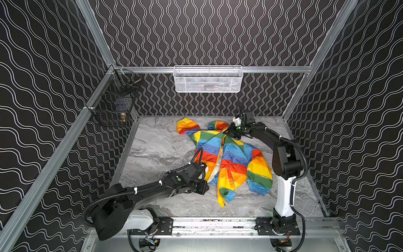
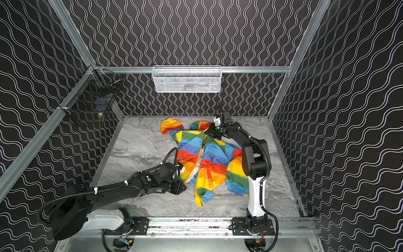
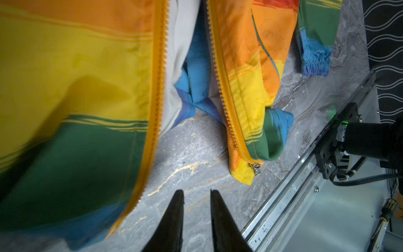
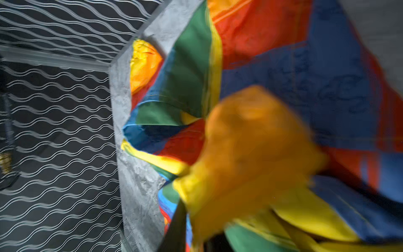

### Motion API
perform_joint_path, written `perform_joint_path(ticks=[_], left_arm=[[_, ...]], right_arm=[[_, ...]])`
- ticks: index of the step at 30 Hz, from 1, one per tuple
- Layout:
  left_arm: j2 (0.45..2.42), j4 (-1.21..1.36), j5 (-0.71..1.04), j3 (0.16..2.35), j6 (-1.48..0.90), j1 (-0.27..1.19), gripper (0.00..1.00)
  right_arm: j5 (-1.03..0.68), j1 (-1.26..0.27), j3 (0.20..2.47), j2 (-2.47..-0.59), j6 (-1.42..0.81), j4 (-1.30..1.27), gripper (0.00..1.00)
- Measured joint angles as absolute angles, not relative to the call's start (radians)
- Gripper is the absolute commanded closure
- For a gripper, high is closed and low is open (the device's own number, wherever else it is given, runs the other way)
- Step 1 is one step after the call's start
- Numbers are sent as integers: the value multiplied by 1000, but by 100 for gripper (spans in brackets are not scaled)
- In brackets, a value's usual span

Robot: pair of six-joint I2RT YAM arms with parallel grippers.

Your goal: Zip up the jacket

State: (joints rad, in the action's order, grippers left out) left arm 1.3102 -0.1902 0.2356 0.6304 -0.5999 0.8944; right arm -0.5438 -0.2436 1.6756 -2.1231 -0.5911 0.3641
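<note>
Unzipped rainbow jacket (image 1: 231, 152) lies mid-frame on the counter (image 1: 157, 148); left claw (image 3: 197, 192) narrowly parted, empty; right claw (image 1: 229, 132) at the collar, grip unclear.

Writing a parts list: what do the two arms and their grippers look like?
The left arm and right arm are black with white lower links, black corrugated cable conduit held by white ties. The left gripper has two black tapered fingers.
</note>
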Motion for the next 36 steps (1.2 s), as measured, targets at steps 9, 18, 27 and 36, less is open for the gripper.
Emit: perform_joint_path(ticks=[9, 18, 27, 36], left_arm=[[1279, -191, 236, 668, -604, 916, 52], [1294, -242, 156, 712, -650, 916, 48], [1308, -191, 120, 672, -734, 916, 42], [1423, -31, 181, 612, -817, 917, 41]], right_arm=[[-394, -210, 1591, -1977, -566, 460, 38], [-319, -236, 1262, -1629, -568, 451, 39], [-265, -413, 846, -1326, -622, 447, 33], [-218, -558, 648, -1110, -761, 442, 32]])
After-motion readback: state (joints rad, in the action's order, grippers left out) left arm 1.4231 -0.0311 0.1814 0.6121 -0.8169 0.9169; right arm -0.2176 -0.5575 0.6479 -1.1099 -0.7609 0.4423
